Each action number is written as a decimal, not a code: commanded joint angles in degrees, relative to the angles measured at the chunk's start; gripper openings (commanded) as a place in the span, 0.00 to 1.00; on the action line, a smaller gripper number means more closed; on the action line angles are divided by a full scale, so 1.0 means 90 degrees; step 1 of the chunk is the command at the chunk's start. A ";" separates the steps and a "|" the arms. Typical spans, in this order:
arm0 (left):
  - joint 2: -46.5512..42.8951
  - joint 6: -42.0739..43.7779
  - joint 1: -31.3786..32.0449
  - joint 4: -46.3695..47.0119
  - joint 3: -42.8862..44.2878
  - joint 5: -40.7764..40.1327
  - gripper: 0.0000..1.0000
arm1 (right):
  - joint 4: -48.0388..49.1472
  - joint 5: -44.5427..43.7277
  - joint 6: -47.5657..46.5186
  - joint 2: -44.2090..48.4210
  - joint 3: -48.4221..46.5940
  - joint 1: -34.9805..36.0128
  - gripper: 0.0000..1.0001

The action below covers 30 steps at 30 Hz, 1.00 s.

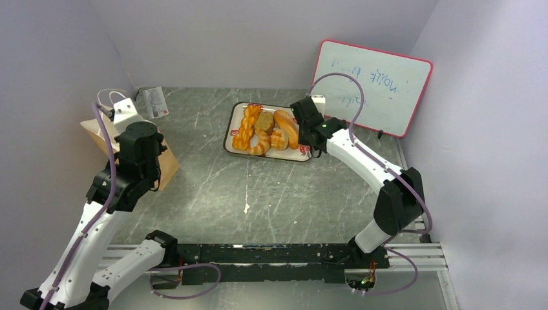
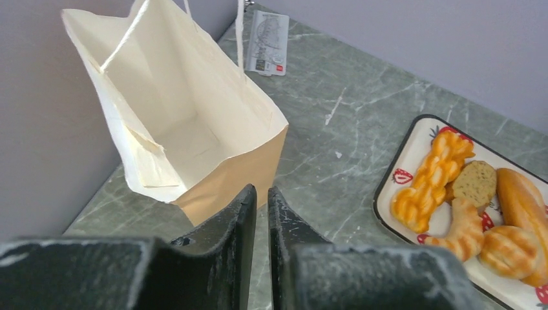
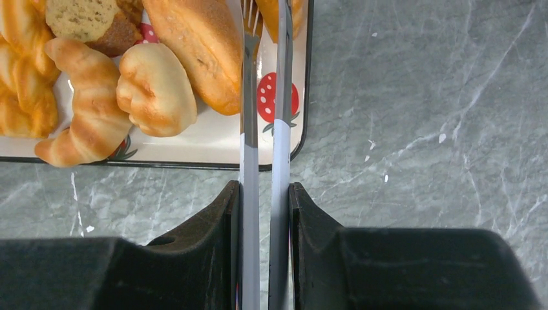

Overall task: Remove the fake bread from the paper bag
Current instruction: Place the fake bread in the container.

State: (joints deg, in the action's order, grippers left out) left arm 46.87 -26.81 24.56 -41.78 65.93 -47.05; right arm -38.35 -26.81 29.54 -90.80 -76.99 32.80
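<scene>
The paper bag [image 2: 194,116] stands open by the left wall, and only bare paper shows inside it. My left gripper [image 2: 261,190] hangs just in front of the bag's near wall, shut with nothing between its fingers. Several pieces of fake bread [image 1: 265,129] lie on the strawberry-print tray [image 1: 229,129]: a braided twist [image 2: 433,177], a croissant [image 3: 84,110], a round roll [image 3: 155,87] and a long loaf [image 3: 200,51]. My right gripper [image 3: 263,187] is shut on slim silver tongs [image 3: 249,148], whose tips reach over the tray's right end beside the loaf.
A whiteboard with a red frame [image 1: 371,87] leans against the back right wall. A small card [image 2: 268,42] lies on the table behind the bag. Grey walls close in the left, back and right sides.
</scene>
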 commanded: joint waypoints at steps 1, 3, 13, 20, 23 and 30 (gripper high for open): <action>-0.0065 0.0220 0.0035 0.0250 -0.0062 0.0401 0.07 | 0.0304 -0.0019 -0.0020 -0.0084 0.0035 -0.0116 0.23; -0.0071 0.0244 0.0034 0.0313 -0.0048 0.0535 0.07 | 0.0333 0.0034 -0.0013 -0.0122 0.0056 -0.0136 0.28; 0.0390 0.0481 0.0035 0.0638 0.0569 0.3127 0.07 | 0.0431 0.0365 -0.0008 -0.0063 0.0010 -0.0205 0.47; 0.1376 -0.0072 0.0025 -0.0336 0.1961 0.4291 0.07 | 0.0522 0.0437 -0.0029 0.0146 0.0100 -0.0206 0.53; 0.1704 -0.0438 -0.0015 -0.0749 0.2500 0.4592 0.07 | 0.0592 0.0482 -0.0064 0.0228 0.0196 -0.0216 0.53; 0.2130 -0.1139 -0.0556 -0.1174 0.3021 0.5669 0.07 | 0.0645 0.0518 -0.0106 0.0403 0.0303 -0.0288 0.54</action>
State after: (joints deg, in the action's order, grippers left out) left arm 65.08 -32.42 22.41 -48.38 91.07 -4.86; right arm -33.78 -22.02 29.26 -89.56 -75.40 31.09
